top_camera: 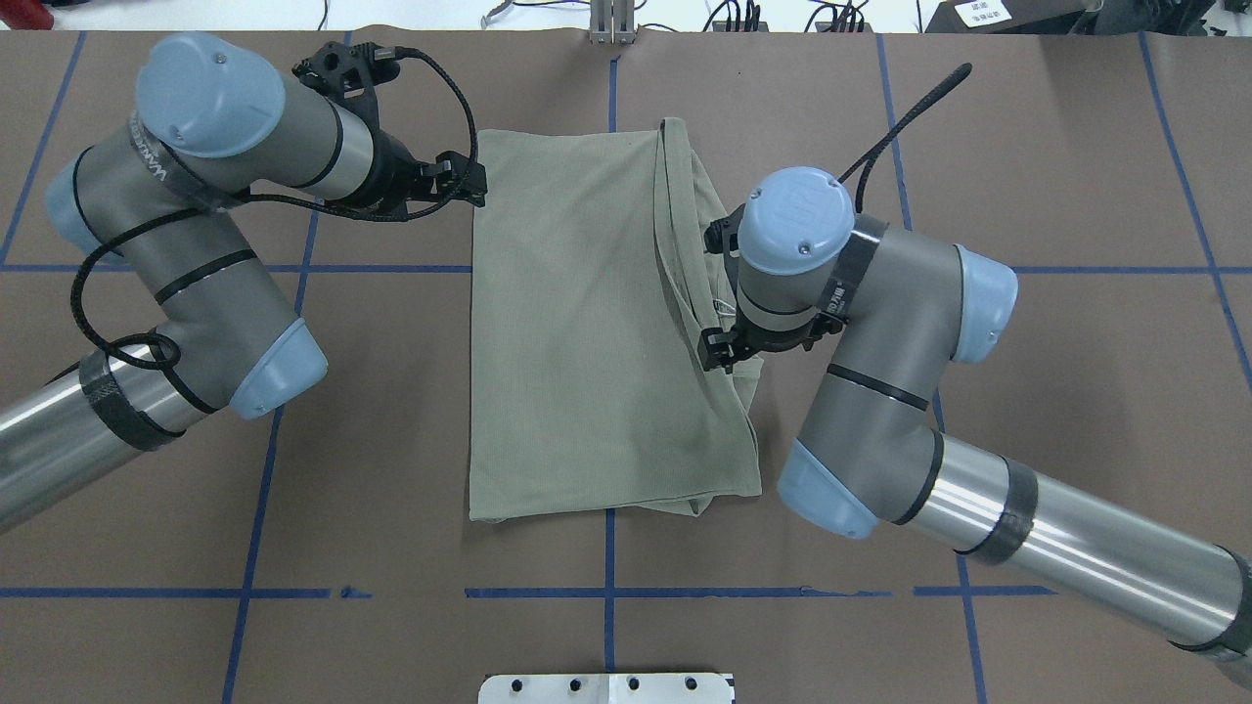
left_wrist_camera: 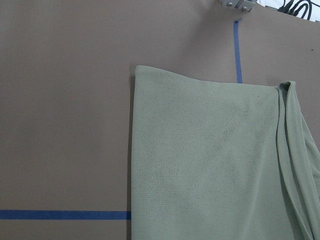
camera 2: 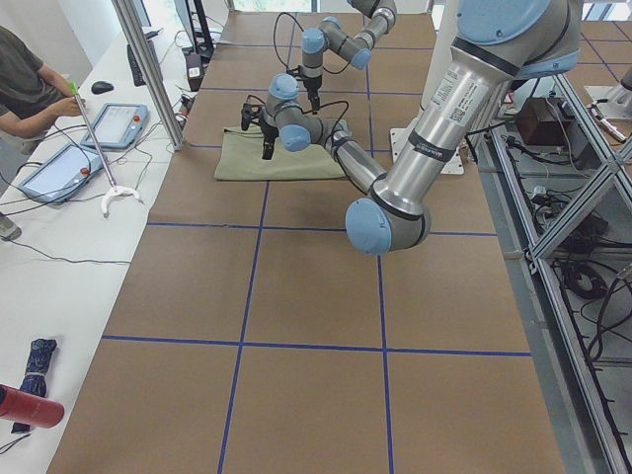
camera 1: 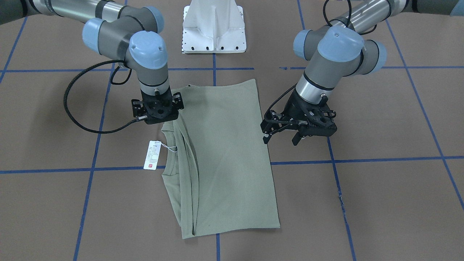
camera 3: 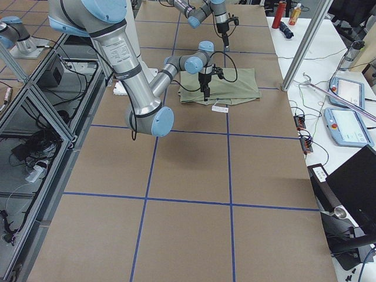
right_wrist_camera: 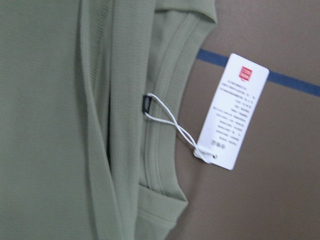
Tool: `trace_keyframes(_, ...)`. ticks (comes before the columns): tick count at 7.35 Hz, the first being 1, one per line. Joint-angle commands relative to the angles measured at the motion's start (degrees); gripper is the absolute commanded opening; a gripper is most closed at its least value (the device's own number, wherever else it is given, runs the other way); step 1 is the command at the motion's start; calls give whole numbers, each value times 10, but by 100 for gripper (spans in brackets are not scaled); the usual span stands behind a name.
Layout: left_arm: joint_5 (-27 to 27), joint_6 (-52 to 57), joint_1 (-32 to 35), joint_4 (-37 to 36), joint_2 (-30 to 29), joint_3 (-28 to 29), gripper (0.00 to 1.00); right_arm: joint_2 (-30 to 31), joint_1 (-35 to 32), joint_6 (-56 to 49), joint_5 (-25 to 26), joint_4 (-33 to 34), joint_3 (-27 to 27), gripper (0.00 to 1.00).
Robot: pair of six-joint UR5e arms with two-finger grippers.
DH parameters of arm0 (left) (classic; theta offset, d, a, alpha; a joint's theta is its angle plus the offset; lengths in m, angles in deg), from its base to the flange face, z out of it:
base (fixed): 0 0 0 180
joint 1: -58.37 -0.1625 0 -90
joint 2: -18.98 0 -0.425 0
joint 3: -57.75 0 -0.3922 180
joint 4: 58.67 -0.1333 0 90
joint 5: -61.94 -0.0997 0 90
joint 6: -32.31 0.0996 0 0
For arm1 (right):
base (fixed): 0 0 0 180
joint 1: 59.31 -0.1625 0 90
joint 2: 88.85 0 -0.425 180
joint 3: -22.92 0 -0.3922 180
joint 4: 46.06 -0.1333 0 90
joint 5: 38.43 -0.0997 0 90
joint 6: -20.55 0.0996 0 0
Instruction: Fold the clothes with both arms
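Note:
The sage-green shirt [camera 1: 224,152] lies folded lengthwise into a long rectangle on the brown table, collar edge toward my right arm. Its white hang tag [camera 1: 152,155] with a red mark lies on the table beside the collar and also shows in the right wrist view [right_wrist_camera: 232,117]. My right gripper [camera 1: 157,114] points straight down just above the collar-side edge of the shirt [top_camera: 577,323]; it looks open and holds nothing. My left gripper [camera 1: 281,139] is open and empty, tilted, just off the shirt's opposite long edge. The left wrist view shows the shirt's corner [left_wrist_camera: 200,165].
The white pedestal base [camera 1: 214,29] stands behind the shirt. Blue tape lines [camera 1: 362,159] grid the table. An operator [camera 2: 30,89] sits at a side bench with tablets [camera 2: 118,123]. A black cable [camera 1: 72,112] loops beside my right gripper.

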State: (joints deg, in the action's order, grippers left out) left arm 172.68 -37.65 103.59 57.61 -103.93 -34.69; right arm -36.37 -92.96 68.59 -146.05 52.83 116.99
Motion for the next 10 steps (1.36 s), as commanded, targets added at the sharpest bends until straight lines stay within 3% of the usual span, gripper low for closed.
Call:
trace_keyframes(1, 0, 0, 1, 33, 2, 22, 100, -40, -2, -7, 2, -56, -86, 100)
trace_keyframes(4, 1, 1, 4, 33, 3, 22, 100, -49, 2, -6, 0, -81, -119, 100)
trace_keyframes(10, 0, 0, 3, 33, 3, 23, 100, -34, 3, -7, -2, -80, -121, 100)
